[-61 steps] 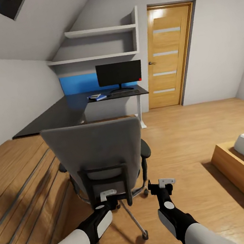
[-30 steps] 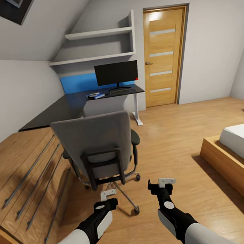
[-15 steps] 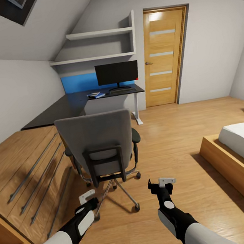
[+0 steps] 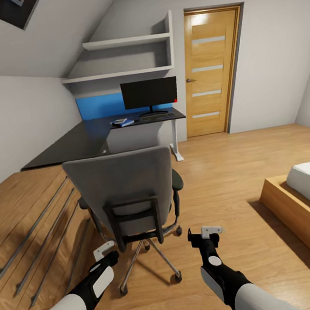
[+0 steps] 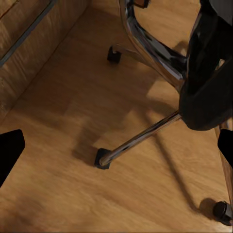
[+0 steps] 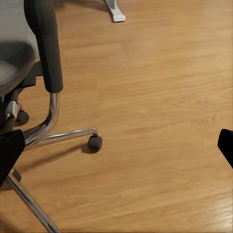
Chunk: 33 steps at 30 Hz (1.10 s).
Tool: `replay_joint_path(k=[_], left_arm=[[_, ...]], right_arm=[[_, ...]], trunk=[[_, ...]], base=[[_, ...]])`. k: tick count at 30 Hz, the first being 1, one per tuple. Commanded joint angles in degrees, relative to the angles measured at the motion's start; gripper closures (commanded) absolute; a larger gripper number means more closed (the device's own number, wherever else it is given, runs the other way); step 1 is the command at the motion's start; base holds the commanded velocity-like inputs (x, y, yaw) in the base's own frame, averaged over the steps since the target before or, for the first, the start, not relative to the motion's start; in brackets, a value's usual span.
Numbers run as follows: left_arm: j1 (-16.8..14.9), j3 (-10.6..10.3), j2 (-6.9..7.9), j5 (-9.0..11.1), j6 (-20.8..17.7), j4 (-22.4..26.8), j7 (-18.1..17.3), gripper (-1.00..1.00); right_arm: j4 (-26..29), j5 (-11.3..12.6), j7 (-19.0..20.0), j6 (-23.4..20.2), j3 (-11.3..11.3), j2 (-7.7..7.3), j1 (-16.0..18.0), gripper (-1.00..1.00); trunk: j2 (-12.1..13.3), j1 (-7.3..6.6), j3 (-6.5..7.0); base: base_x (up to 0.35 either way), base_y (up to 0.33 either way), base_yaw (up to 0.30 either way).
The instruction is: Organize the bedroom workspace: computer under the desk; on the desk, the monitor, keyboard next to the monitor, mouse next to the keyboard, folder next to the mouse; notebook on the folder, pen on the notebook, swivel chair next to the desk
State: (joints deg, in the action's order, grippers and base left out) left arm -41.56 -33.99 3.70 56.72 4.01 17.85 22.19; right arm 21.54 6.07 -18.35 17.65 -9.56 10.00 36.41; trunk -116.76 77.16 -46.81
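swivel chair (image 4: 126, 198) nearer, dresser (image 4: 28, 232) alongside

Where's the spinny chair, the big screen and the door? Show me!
swivel chair (image 4: 119, 179), head view, grey backrest.
monitor (image 4: 149, 92), head view, black screen.
door (image 4: 210, 68), head view, wooden panel.

White forearms, black wrists, grey oval patches, pale tool tips.

Ahead of me, at the far wall, stands a wooden door (image 4: 212, 70) with pale glass strips. Left of it, two white shelves (image 4: 126, 55) sit under the sloped ceiling. A light wooden dresser (image 4: 32, 226) runs along my left; a bed (image 4: 309, 202) lies at right on the wooden floor (image 4: 222, 180).
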Motion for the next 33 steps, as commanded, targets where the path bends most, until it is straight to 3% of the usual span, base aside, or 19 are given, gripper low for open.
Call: replay_joint_path(k=[1,5,7,20,33], left_arm=[[-0.02,-0.14,0.25,0.57,0.29,0.13,0.35,-1.00],[-0.02,1.14,-0.41,0.49,0.36,0.14,0.43,-1.00],[-0.02,0.46,-0.99,0.39,0.41,0.24,0.42,-1.00],[-0.02,-3.67,-1.15,0.32,0.39,0.34,0.32,-1.00],[-0.02,-3.41,-1.06,0.32,0.44,0.34,0.52,-1.00]], right_arm=[[-0.10,0.60,-0.33,0.32,-0.40,0.00,0.07,-1.00],[-0.10,0.57,-0.36,0.32,-0.39,0.00,0.07,-1.00],[-0.10,0.63,-0.42,0.29,-0.42,0.00,0.07,-1.00],[-0.10,0.70,-0.46,0.28,-0.46,0.00,0.07,-1.00],[-0.10,0.70,-0.46,0.28,-0.43,0.00,0.07,-1.00]], trunk=[[-0.01,0.01,-0.05],[-0.01,0.01,-0.05],[-0.01,0.01,-0.05],[-0.01,0.01,-0.05],[-0.01,0.01,-0.05]], base=[[0.000,0.000,0.000],[0.000,0.000,0.000],[0.000,0.000,0.000],[0.007,0.043,0.000],[0.046,0.153,0.000]])
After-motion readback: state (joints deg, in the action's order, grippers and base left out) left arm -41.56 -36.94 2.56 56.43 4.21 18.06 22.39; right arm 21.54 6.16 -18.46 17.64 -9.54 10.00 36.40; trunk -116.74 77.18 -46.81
